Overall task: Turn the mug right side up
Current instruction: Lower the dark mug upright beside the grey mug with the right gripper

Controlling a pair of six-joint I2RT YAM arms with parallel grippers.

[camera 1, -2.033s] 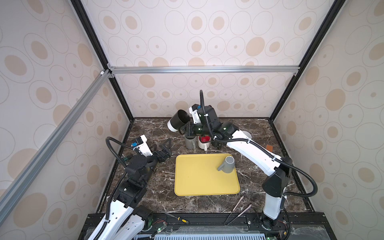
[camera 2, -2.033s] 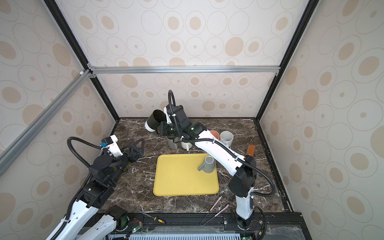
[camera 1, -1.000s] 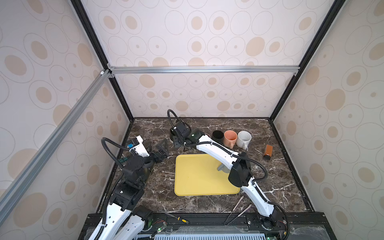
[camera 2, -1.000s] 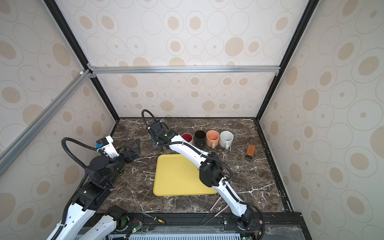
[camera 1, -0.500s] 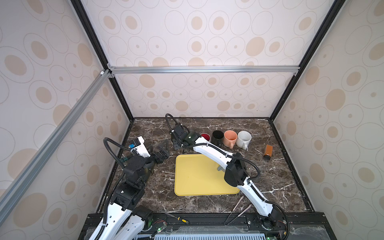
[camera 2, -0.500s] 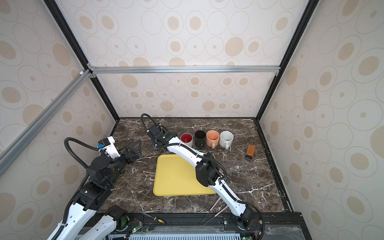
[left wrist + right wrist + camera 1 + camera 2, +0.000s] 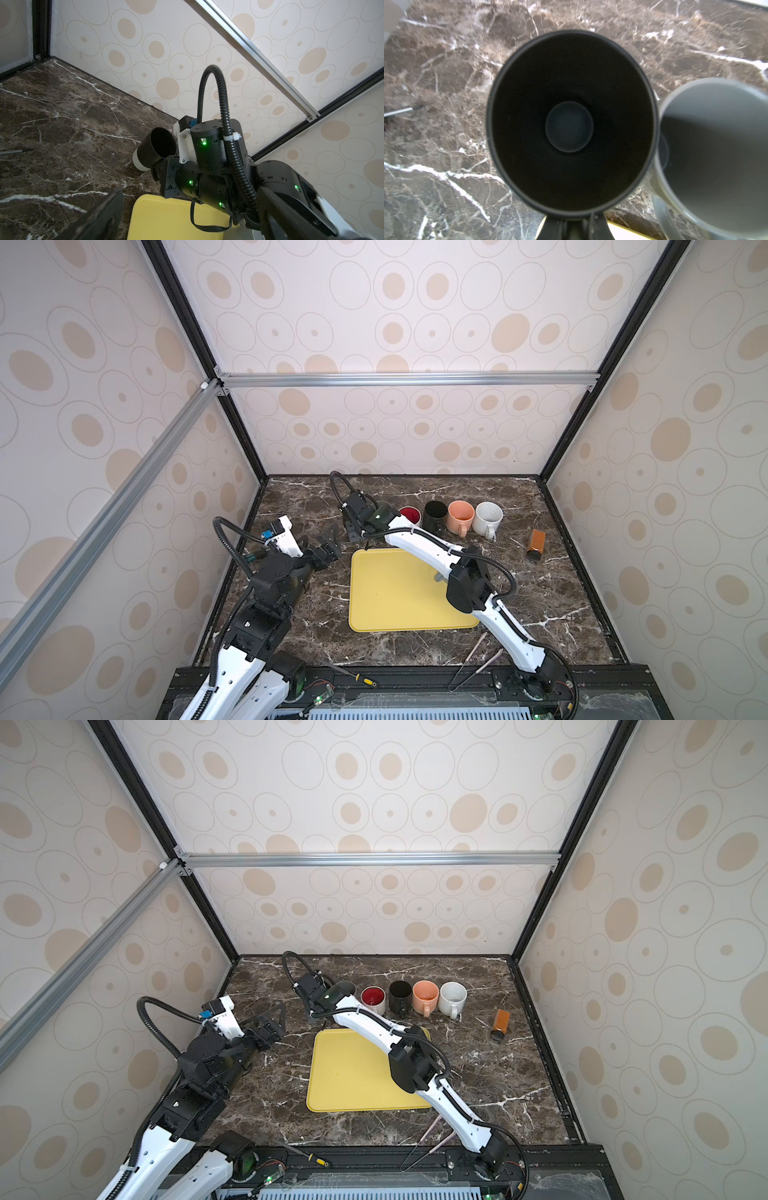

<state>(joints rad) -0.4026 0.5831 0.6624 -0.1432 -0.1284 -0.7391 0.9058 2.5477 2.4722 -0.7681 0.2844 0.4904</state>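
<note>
The mug [image 7: 154, 148] is black with a white base. It hangs tilted just over the marble at the back left, its mouth turned up toward the right wrist camera, so I look straight into the dark mug [image 7: 571, 122]. My right gripper [image 7: 574, 221] is shut on the mug's side at the handle. In both top views the right wrist hides most of the mug. My left gripper [image 7: 328, 541] stands open and empty to the left of the yellow tray [image 7: 395, 601], a little short of the mug.
A grey mug [image 7: 716, 155] stands right beside the held one. A red-lined mug [image 7: 410, 514], a black mug [image 7: 435, 512], an orange mug [image 7: 460, 516] and a white mug [image 7: 488, 516] line the back. A brown bottle [image 7: 536, 543] lies at the right, tongs [image 7: 478, 659] at the front.
The right arm has brought the mug down from high in the air to the left end of the mug row. In the last half second it still moves slowly. The left arm stays put.
</note>
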